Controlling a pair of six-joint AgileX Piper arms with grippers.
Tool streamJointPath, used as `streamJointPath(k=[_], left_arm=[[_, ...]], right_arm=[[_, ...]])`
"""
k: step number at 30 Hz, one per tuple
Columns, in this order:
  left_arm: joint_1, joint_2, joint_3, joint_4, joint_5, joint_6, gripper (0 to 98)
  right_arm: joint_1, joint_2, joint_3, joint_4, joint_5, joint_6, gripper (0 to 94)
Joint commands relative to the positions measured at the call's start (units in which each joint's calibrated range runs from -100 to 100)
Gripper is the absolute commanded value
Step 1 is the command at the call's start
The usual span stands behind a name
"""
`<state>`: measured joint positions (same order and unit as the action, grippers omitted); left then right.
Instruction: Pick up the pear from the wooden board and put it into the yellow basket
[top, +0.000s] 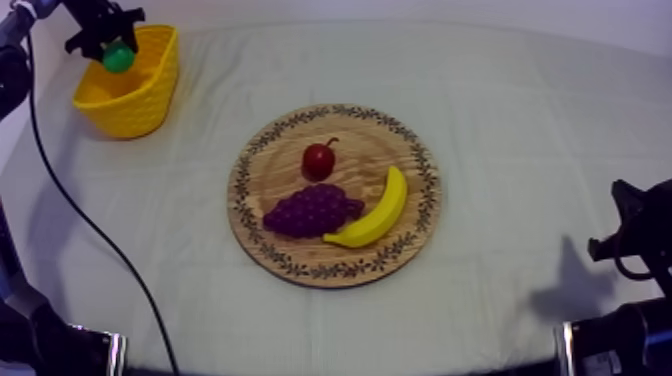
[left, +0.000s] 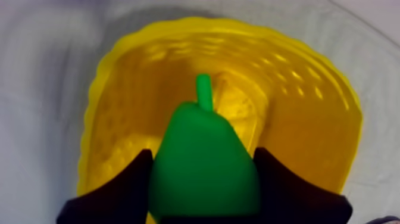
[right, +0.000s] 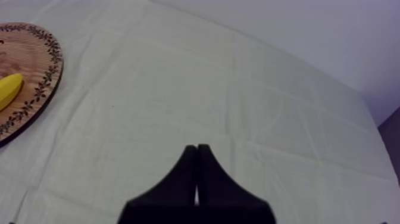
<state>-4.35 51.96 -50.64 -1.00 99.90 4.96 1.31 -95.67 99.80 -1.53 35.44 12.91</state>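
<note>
Pear (left: 205, 167) over the yellow basket (top: 140, 105), not yet let go.
Your left gripper (top: 105, 40) has its fingers (left: 128, 187) clamped on the pear just above the basket's opening; lifting and carrying look done, only the release is left. The wooden board (top: 425, 170) carries grapes (top: 312, 210), banana (top: 375, 212) and small red fruit (top: 319, 160); your right gripper (right: 197, 154) rests over the tabletop (right: 238, 89), fingers together.

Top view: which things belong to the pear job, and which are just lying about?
Job: pear, basket, board, left pincer holding the pear.
Lying about: small red fruit, grapes, banana, right pincer, shut.
</note>
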Motion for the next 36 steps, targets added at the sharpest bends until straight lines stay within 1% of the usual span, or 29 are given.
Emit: streamJointPath(k=[1, 5, 8, 13, 17, 24, 36], left_arm=[[0.0, 0.3, -0.1, 0.23, 0.0, 0.0, 52.5], [0.0, 0.9, 0.1, 0.56, 0.0, 0.2, 59.2], [-0.1, 1.0, 0.4, 0.94, 0.0, 0.4, 67.3], [-0.3, 1.1, 0.7, 2.25, 0.0, 0.2, 82.1], [-0.5, 1.0, 1.2, 2.54, 0.0, -0.1, 90.4], [-0.8, -0.7, 3.1, 2.5, -0.1, -0.4, 94.7], [-0.3, -9.3, 8.6, 3.1, -0.1, -0.9, 95.5]], right_arm=[[0.0, 0.0, 0.0, 0.0, 0.0, 0.0, 0.4], [0.0, 0.0, 0.0, 0.0, 0.0, 0.0, 0.4], [0.0, 0.0, 0.0, 0.0, 0.0, 0.0, 0.4], [0.0, 0.0, 0.0, 0.0, 0.0, 0.0, 0.4], [0.0, 0.0, 0.0, 0.0, 0.0, 0.0, 0.4], [0.0, 0.0, 0.0, 0.0, 0.0, 0.0, 0.4], [0.0, 0.0, 0.0, 0.0, 0.0, 0.0, 0.4]])
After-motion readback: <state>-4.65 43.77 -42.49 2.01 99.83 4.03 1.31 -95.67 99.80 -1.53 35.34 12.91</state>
